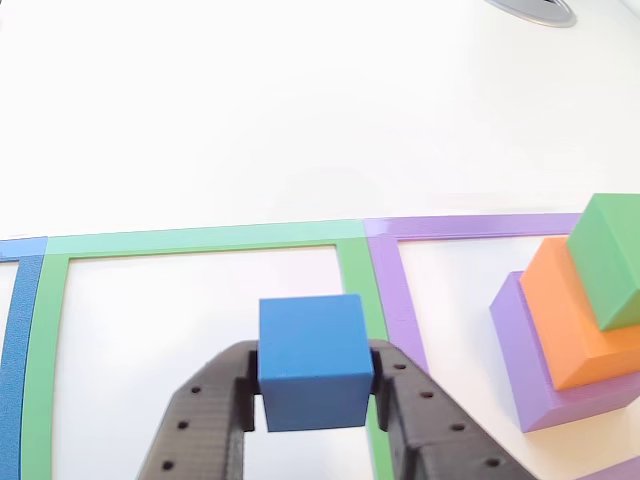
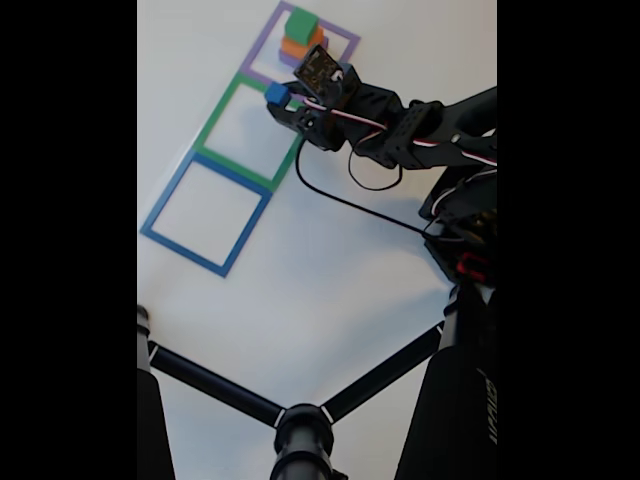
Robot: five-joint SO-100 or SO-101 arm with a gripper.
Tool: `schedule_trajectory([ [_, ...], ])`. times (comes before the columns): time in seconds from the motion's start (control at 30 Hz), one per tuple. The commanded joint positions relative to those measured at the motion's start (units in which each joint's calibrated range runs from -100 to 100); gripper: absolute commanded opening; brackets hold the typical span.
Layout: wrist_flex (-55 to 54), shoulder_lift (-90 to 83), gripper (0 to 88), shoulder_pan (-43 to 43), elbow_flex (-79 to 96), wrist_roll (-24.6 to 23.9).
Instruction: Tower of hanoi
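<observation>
My gripper [image 1: 315,385] is shut on the small blue cube [image 1: 315,360], which its two black fingers clamp from both sides above the right part of the green tape square [image 1: 200,240]. To the right, inside the purple tape square [image 1: 470,226], stands a stack: a wide purple block [image 1: 530,370] at the bottom, an orange block [image 1: 575,320] on it, a green block [image 1: 612,258] on top. In the fixed view the gripper [image 2: 283,100] holds the blue cube [image 2: 276,94] over the green tape square [image 2: 215,118], just below the stack [image 2: 302,32].
A blue tape square [image 2: 205,213] lies beyond the green one, away from the stack. The arm [image 2: 420,125] reaches in from the right of the fixed view, with a black cable [image 2: 340,198] trailing on the white table. A black tripod [image 2: 300,425] stands in the foreground.
</observation>
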Motion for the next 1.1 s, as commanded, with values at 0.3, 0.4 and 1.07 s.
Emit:
schedule_trajectory([
  [0.3, -21.4, 18.7, 3.9, -5.0, -3.1, 0.2],
  [0.4, -24.3, 21.4, 4.0, -5.4, -4.1, 0.2],
  [1.07, -42.9, 35.3, 4.6, -7.9, -2.5, 0.2],
])
